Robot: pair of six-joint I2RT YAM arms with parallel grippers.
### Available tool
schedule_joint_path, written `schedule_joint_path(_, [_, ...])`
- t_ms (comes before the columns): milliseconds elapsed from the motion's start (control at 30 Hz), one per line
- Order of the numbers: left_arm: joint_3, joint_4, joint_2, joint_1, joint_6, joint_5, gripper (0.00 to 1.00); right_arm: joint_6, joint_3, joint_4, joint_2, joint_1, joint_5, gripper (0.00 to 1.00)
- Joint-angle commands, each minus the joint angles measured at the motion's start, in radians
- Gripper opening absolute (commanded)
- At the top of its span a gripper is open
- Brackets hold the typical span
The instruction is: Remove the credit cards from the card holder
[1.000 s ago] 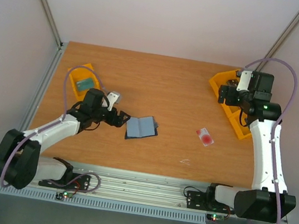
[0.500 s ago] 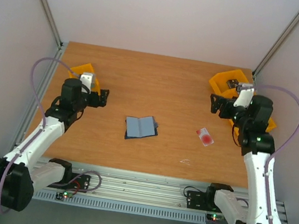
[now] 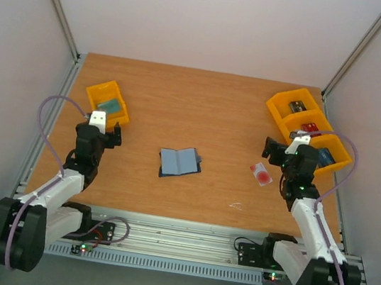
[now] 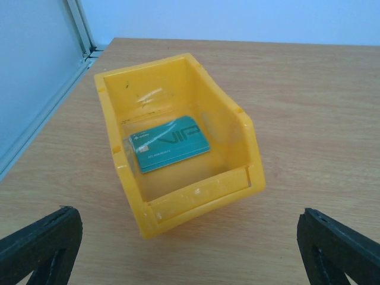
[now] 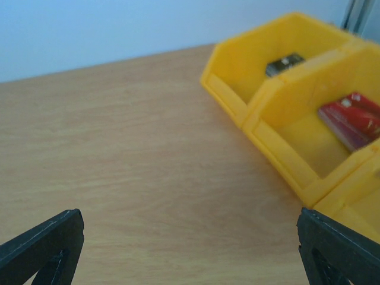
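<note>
- Dark navy-blue, booklet-like card holder (image 3: 179,161) lies spread open and flat on the orange-brown wooden table (image 3: 218,103), roughly midway between the two arms, with nothing touching it.
- Its paler grey-blue inner sleeves face up. From above no card shows in them, though the view is too small to be sure they are empty.
- A thin whitish card with a red patch (image 3: 262,173) lies loose on the table, well to the right of the card holder and clearly out of it.
- A teal plastic card (image 4: 170,143) rests inside the single yellow plastic bin (image 4: 127,178), which stands far to the left of the card holder and beyond it.
- Far to the right of the card holder and beyond it stands a row of yellow plastic bins (image 5: 261,133). One holds a dark card (image 5: 284,64), the next a red card (image 5: 353,119).
- The left gripper (image 4: 189,217) hangs well to the left of the card holder, fingers spread wide and holding nothing.
- The right gripper (image 5: 189,214) hangs well to the right of the card holder, near the whitish card, jaws equally wide and empty.
- Judgement: the removal looks finished or nearly so. What may remain is checking the sleeves, and perhaps binning the whitish card.
</note>
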Motion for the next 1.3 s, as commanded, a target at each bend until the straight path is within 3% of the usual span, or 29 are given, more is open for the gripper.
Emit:
schedule_joint_path(0, [-0.025,0.214,0.016,0.004,0.024,0.059,0.99,-0.036,-0.151,0.417,0.13,-0.002,0.084,0.98])
schedule_joint_path(133, [-0.046,0.208,0.019,0.004,0.03,0.08,0.99,-0.085,-0.289,0.895,0.326,-0.002,0.125,0.99])
schedule_joint_path(300, [-0.087,0.292,0.061,0.005,0.066,0.066,0.99,-0.121,-0.266,0.898,0.418,-0.002,0.076,0.99])
schedule_joint_path(433, [-0.102,0.41,0.122,0.008,0.089,0.123,0.99,-0.121,-0.28,1.037,0.548,-0.002,0.074,0.99])
schedule_joint_path(567, [-0.055,0.421,0.202,0.008,0.12,0.146,0.99,-0.133,-0.285,1.175,0.684,-0.002,0.038,0.99])
schedule_joint_path(667, [-0.051,0.579,0.309,0.018,0.093,0.049,0.99,-0.132,-0.271,1.133,0.676,-0.002,0.034,0.99])
schedule_joint_path(867, [0.083,0.554,0.54,0.032,0.028,0.043,1.0,-0.178,-0.182,0.947,0.671,-0.002,-0.077,0.99])
schedule_joint_path(1267, [0.085,0.542,0.537,0.033,0.036,0.086,0.99,-0.125,-0.125,0.847,0.674,-0.008,0.041,0.99])
